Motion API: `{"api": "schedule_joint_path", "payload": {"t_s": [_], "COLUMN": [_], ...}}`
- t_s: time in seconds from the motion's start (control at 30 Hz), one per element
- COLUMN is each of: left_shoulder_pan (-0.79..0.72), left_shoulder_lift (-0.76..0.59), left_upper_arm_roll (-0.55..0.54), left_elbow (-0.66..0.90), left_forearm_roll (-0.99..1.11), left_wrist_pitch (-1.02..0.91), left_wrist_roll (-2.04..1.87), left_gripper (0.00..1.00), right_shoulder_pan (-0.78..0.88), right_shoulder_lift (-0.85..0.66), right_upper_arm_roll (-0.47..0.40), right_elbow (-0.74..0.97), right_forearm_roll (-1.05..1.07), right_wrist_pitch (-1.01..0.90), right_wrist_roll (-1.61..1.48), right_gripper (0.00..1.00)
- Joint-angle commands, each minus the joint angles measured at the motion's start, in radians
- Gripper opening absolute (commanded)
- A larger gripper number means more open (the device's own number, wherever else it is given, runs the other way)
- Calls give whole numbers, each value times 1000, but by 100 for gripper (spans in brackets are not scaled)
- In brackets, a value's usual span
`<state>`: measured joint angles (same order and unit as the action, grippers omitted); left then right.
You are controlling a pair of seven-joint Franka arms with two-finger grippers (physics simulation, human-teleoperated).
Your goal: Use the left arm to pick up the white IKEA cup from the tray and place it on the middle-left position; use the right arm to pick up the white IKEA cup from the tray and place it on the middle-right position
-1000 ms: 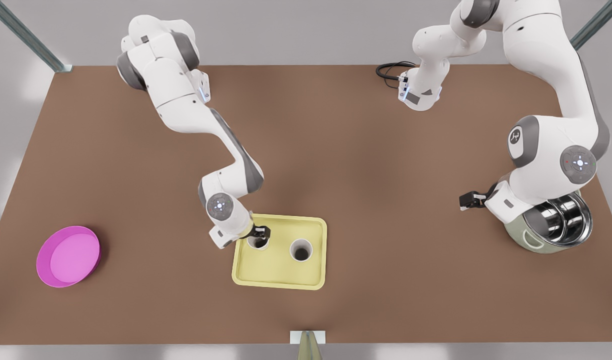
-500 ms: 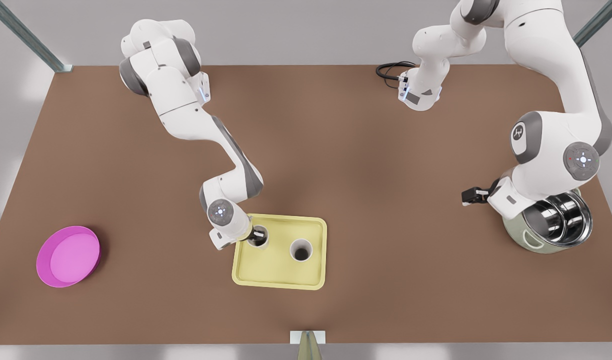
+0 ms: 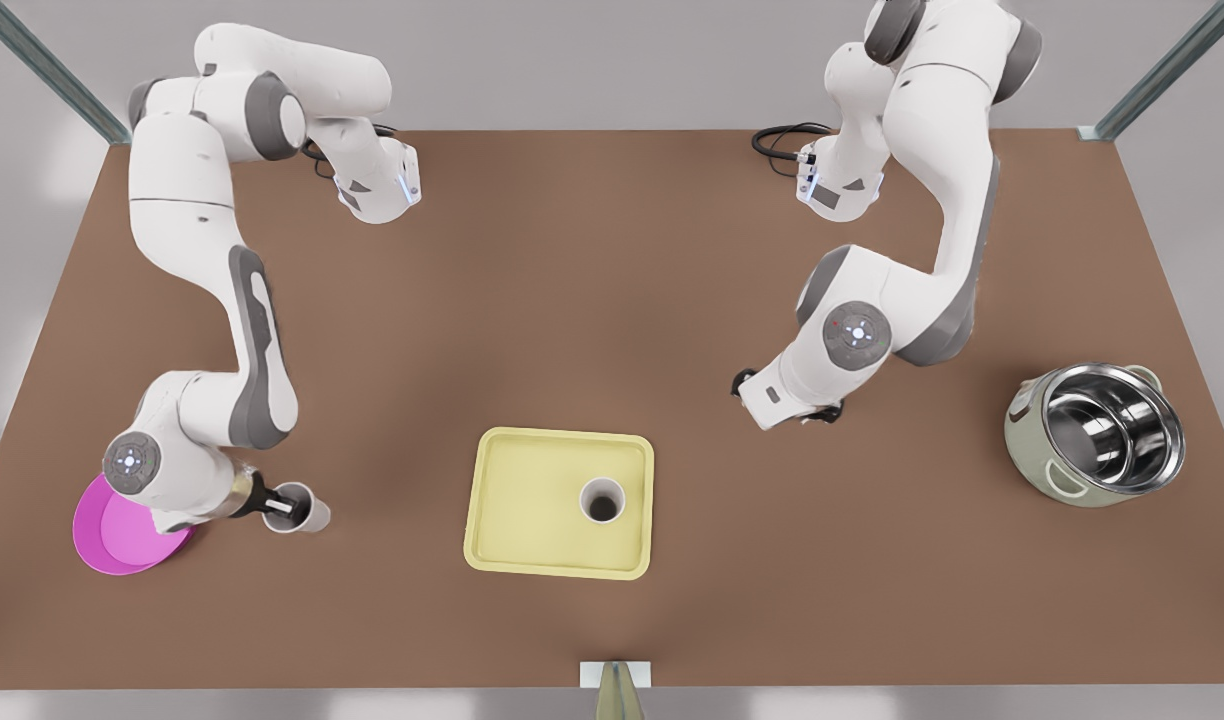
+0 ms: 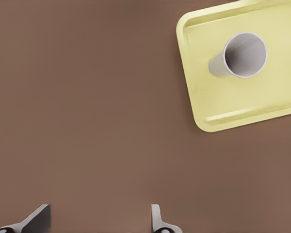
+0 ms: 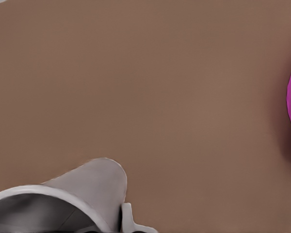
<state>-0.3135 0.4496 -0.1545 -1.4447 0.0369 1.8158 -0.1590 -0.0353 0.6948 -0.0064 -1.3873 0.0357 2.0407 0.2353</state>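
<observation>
Cup (image 3: 302,508) one rides clamped in the right pincer (image 3: 284,507), awaiting set-down, while the open left pincer (image 4: 99,224) must reach the tray (image 3: 512,545).

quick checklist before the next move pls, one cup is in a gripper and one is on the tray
1. Right gripper clamped on the held cup: ok, it grips at the rim.
2. Held cup apart from the magenta plate: ok.
3. Held cup set down on the table: cannot tell.
4. Second cup upright on the tray: ok.
5. Left gripper open and empty: ok.
6. Left gripper above the second cup: not ok, it is off the tray, toward the front view's right.
</observation>
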Motion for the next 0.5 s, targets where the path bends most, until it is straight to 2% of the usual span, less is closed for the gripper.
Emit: {"api": "schedule_joint_path", "payload": {"t_s": [0.0, 0.13, 0.23, 0.27, 0.33, 0.47], "left_shoulder_pan": [-45, -104, -116, -134, -136, -159], "left_shoulder_lift": [38, 84, 219, 242, 277, 394], "left_upper_arm_roll": [0, 0, 1, 4, 15, 9], "left_elbow": [1, 12, 204, 205, 211, 345], "left_forearm_roll": [72, 100, 124, 141, 144, 141], "left_wrist_pitch": [117, 194, 207, 253, 382, 408], "left_wrist_roll": [-381, -527, -537, -550, -551, -560], "left_gripper": [100, 100, 100, 100, 100, 100], "right_shoulder_pan": [-5, -3, -3, -3, -3, -3], "right_shoulder_lift": [23, 77, 89, 92, 95, 95], "right_upper_arm_roll": [-6, -4, -3, -3, -3, -3], "right_elbow": [2, 5, 4, 4, 4, 4], "right_forearm_roll": [-46, -42, -37, -37, -34, -34], "right_wrist_pitch": [-37, 55, 82, 82, 84, 84], "right_wrist_roll": [-600, -603, -603, -596, -590, -590], "right_gripper": [0, 1, 2, 15, 61, 66]}}
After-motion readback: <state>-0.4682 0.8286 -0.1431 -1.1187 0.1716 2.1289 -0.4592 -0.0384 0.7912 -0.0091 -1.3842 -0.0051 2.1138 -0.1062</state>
